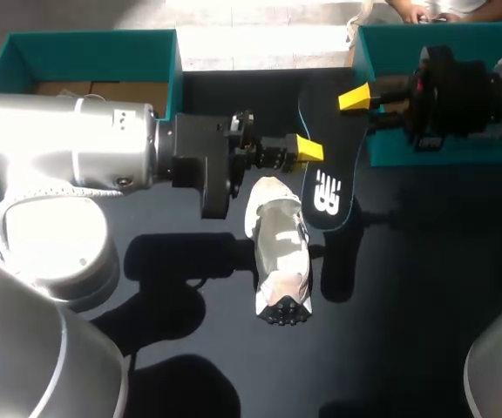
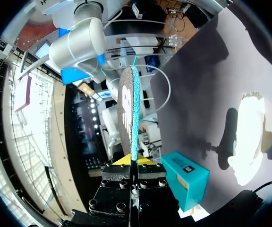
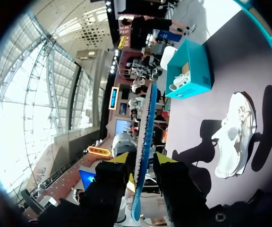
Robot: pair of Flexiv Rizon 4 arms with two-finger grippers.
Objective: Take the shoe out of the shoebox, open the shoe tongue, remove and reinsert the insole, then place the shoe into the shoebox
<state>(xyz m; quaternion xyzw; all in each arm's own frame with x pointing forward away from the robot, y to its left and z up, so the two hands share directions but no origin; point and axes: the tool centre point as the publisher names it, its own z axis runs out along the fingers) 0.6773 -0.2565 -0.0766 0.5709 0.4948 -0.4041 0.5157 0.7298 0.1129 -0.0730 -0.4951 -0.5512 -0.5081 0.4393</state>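
Insole (image 1: 325,174) is up off the table (image 1: 425,287), held flat between the two arms, its dark face with the white logo turned toward the overhead camera. Left gripper (image 1: 309,150) comes in from the left and meets the insole at its mid-length. In the left wrist view the left gripper (image 2: 132,163) has its fingers pinched together on the insole (image 2: 128,109), which stands straight out ahead of them. Right gripper (image 1: 356,97) sits at the insole's far end, over the near corner of the right teal shoebox (image 1: 390,157). In the right wrist view the right gripper (image 3: 142,161) has its yellow tips parted on either side of the insole (image 3: 148,118), with a gap showing on both sides, so it is not clamped. Shoe (image 1: 279,248), white, lies on the table just below the insole's logo end, outside both boxes, dark sole lugs toward the near edge. It also shows in the wrist views (image 2: 249,137) (image 3: 235,137). A second teal shoebox (image 1: 85,52) stands at the far-left corner.
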